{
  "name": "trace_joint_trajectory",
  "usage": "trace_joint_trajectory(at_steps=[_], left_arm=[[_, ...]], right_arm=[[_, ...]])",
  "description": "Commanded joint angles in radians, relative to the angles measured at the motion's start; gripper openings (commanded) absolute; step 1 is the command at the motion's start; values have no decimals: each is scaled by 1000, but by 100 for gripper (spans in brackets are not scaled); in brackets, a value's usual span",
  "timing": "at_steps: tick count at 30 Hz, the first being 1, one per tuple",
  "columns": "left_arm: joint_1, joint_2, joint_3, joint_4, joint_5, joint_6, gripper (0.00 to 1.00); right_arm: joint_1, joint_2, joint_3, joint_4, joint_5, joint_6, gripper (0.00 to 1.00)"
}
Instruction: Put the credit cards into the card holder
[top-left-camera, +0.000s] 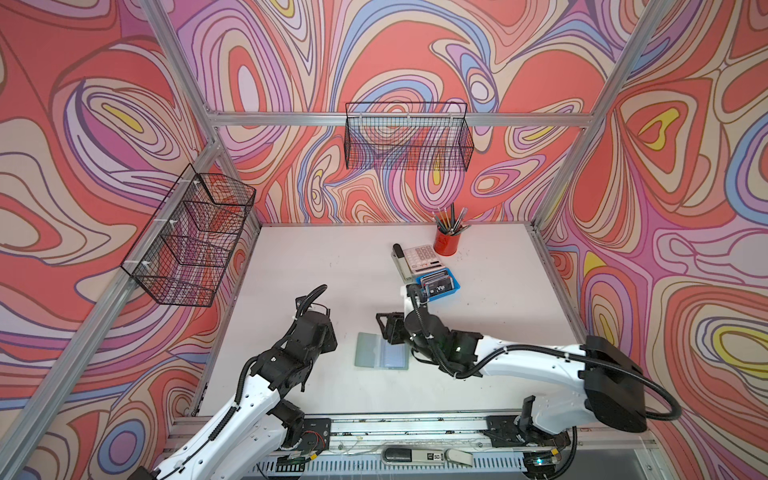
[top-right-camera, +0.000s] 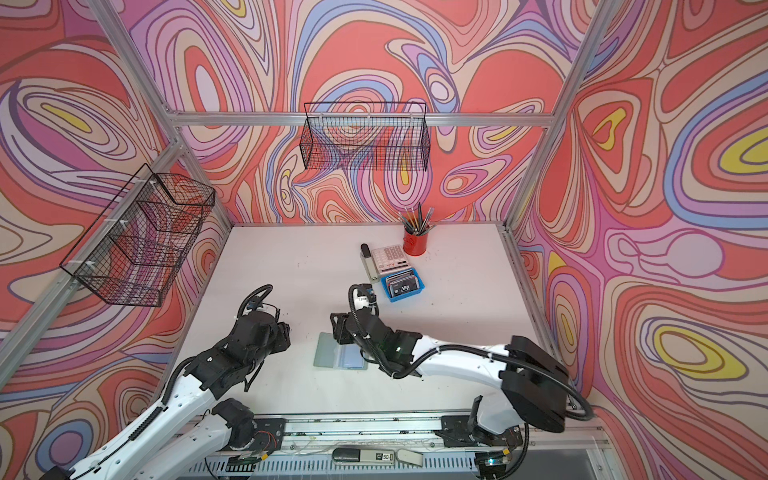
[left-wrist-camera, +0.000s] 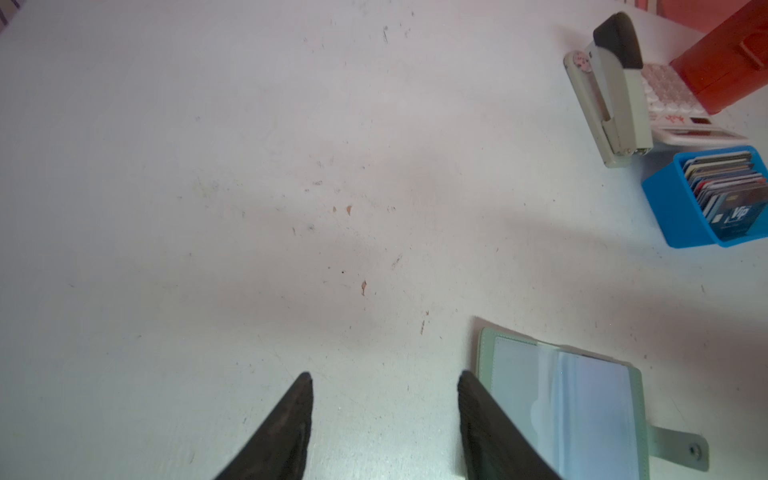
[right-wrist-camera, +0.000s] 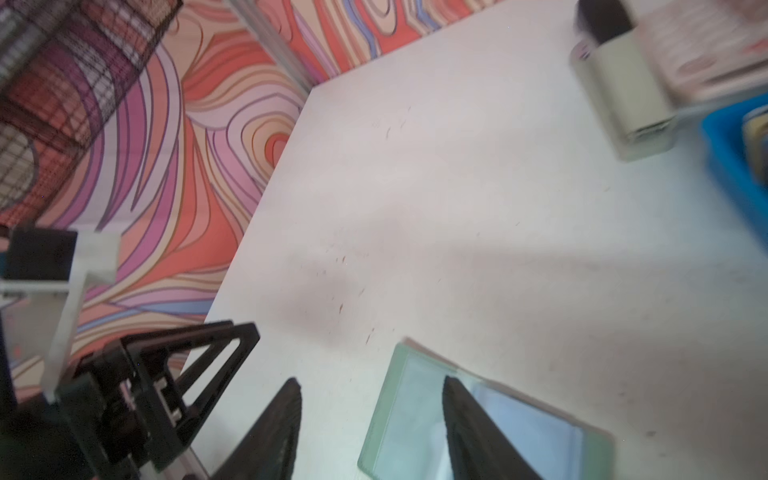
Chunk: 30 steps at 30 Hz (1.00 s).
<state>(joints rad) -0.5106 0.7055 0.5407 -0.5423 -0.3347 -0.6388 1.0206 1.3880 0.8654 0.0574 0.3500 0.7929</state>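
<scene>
Credit cards (top-left-camera: 436, 284) aren't gripped yet: right pincer (right-wrist-camera: 370, 382) hangs released over the opened card holder (top-left-camera: 374, 351), left pincer (left-wrist-camera: 384, 374) released beside it. Cards stand edge-up in the blue tray (top-left-camera: 440, 297), farther back, closest to the right pincer.

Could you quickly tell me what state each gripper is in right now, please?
Left gripper: open, holding nothing.
Right gripper: open, holding nothing.
</scene>
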Motion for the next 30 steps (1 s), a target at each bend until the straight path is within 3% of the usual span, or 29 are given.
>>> trace_joint_trajectory(at_steps=[1, 7, 13, 17, 21, 24, 27, 30], left_arm=[[4, -67, -11, -64, -109, 16, 64], [4, -183, -92, -37, -87, 18, 68], [4, -253, -110, -71, -96, -7, 68], [4, -280, -119, -72, -87, -6, 68], [4, -282, -117, -78, -84, -8, 68], [4, -277, -117, -74, -80, -9, 68], [4, -269, -115, -74, -77, -8, 68], [4, -265, -115, -75, -69, -8, 68]], right_arm=[[-139, -68, -14, -272, 40, -29, 57], [-292, -187, -74, -361, 68, -25, 63], [-457, -191, -122, -314, -38, -36, 62], [-532, -99, -110, -259, -123, -72, 55], [-595, -1, -22, -305, -70, -126, 54], [-733, 47, 31, -322, -180, -133, 46], [-811, 84, 81, -306, -197, -156, 52], [-855, 182, 168, -329, -207, -183, 49]])
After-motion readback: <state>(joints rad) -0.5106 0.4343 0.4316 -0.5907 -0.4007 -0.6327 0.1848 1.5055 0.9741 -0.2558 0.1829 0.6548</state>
